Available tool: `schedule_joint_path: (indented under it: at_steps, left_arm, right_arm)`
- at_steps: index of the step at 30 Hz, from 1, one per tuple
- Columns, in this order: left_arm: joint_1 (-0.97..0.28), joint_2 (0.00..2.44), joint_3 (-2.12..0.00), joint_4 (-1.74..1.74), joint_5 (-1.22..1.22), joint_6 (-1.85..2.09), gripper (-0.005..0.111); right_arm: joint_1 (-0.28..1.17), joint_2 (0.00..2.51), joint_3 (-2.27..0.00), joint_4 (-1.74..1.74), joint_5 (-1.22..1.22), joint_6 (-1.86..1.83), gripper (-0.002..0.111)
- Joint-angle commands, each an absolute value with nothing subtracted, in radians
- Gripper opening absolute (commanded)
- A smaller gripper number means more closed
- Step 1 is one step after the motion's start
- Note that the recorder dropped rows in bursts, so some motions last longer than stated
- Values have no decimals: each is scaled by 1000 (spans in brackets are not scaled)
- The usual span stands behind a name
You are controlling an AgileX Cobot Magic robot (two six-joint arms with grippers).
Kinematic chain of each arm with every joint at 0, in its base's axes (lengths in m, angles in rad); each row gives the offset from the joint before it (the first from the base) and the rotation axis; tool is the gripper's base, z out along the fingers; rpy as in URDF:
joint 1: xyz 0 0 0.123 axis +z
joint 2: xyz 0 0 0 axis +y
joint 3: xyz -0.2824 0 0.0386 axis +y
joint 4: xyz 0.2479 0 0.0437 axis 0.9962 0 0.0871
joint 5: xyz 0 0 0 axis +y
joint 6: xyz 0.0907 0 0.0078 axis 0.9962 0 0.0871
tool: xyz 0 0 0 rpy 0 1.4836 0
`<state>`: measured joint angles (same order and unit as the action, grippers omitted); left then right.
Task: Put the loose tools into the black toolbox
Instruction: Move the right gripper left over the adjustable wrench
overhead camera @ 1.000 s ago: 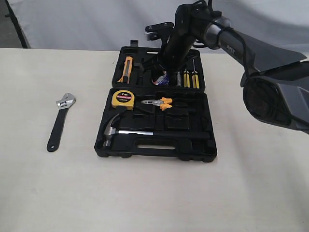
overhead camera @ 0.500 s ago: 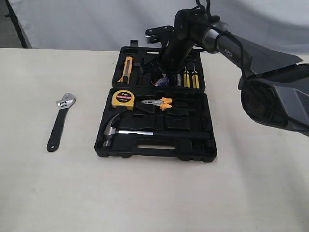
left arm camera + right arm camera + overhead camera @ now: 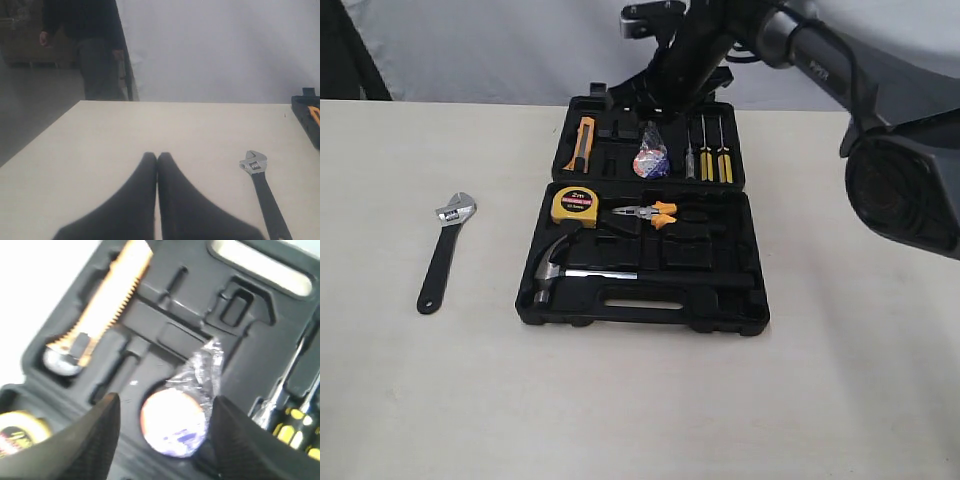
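On a pale table (image 3: 440, 400), the wrench (image 3: 442, 250) lies loose near the left gripper (image 3: 157, 156), pinched closed, empty. The hammer (image 3: 552, 262) sits in the black toolbox (image 3: 720, 312); the blurred tape roll (image 3: 175, 425) rests there beneath the right gripper (image 3: 165, 400), spread wide.

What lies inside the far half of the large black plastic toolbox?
In the black toolbox: an orange utility knife, a small film-wrapped tape roll and yellow-handled screwdrivers. The open right gripper overhangs the far edge, the tape roll visible beneath it.
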<state>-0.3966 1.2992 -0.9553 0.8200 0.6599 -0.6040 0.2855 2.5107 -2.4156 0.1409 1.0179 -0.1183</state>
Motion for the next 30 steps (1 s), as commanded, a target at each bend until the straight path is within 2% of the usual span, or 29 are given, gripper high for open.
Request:
schedule_joint_path:
  at_steps: [1, 3, 5, 11, 16, 25, 27, 30]
  left_arm:
    - [-393, 1291, -946, 806, 643, -614, 1]
    - [-393, 1291, -946, 806, 643, -614, 1]
    - [-393, 1291, -946, 806, 643, -614, 1]
    - [-393, 1291, -946, 806, 643, -614, 1]
    - [-393, 1291, -946, 806, 643, -614, 1]
    - [-393, 1291, -946, 806, 643, -614, 1]
    - [-393, 1291, -946, 806, 643, -614, 1]
    - [-393, 1291, -946, 806, 643, -614, 1]
  right_arm:
    - [283, 2480, -2419, 239, 1081, -121, 52]
    - [283, 2480, -2419, 320, 1101, -128, 51]
    - [289, 2480, -2419, 391, 1122, -131, 44]
    - [367, 2480, -2419, 475, 1157, -161, -1]
    - [508, 2488, -2419, 400, 1084, -98, -1]
    - [793, 2567, -2419, -161, 839, 275, 0]
    - [814, 2589, -2419, -189, 783, 349, 6]
    - [821, 2625, -2419, -189, 714, 413, 30]
